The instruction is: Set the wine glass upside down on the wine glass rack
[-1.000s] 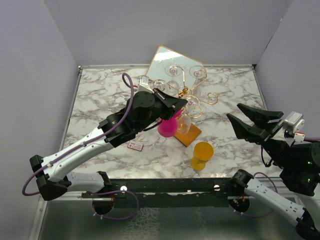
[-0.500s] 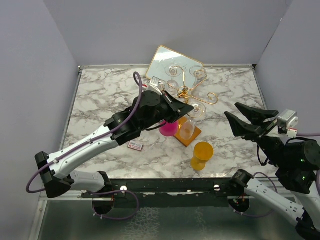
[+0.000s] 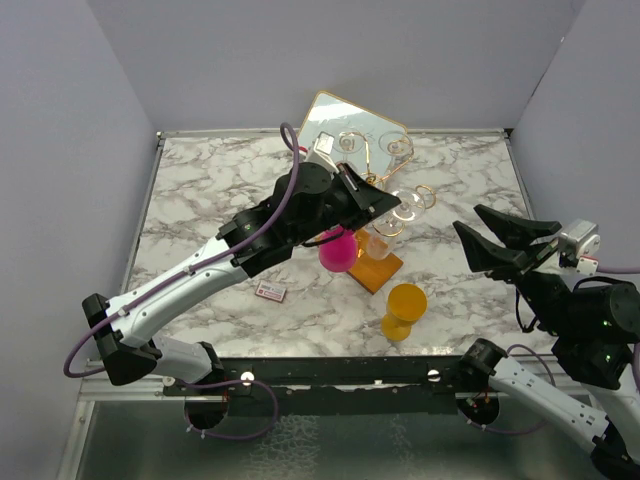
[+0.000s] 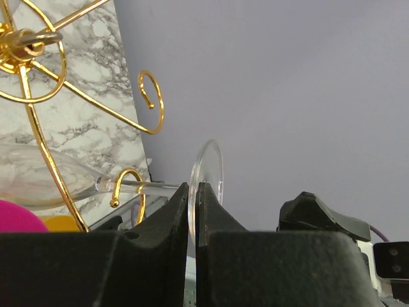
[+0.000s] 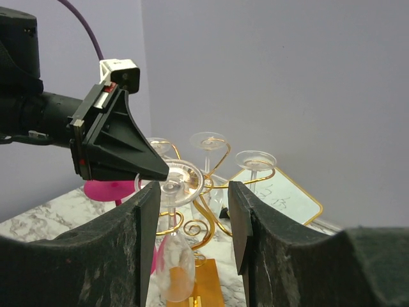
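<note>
Clear wine glass (image 3: 381, 238) raised higher, left end effector (image 4: 193, 197) pinching foot

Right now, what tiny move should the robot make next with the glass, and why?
Probably open the left end effector slowly. It is pinching the foot of the wine glass, which hangs bowl-down, and the stem seems to sit inside one curl of the gold rack. Letting go should leave it hanging there.

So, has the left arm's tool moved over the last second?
Yes. The left tool, shut on the wine glass, has shifted right and slightly back, toward the gold-framed mirror.
</note>
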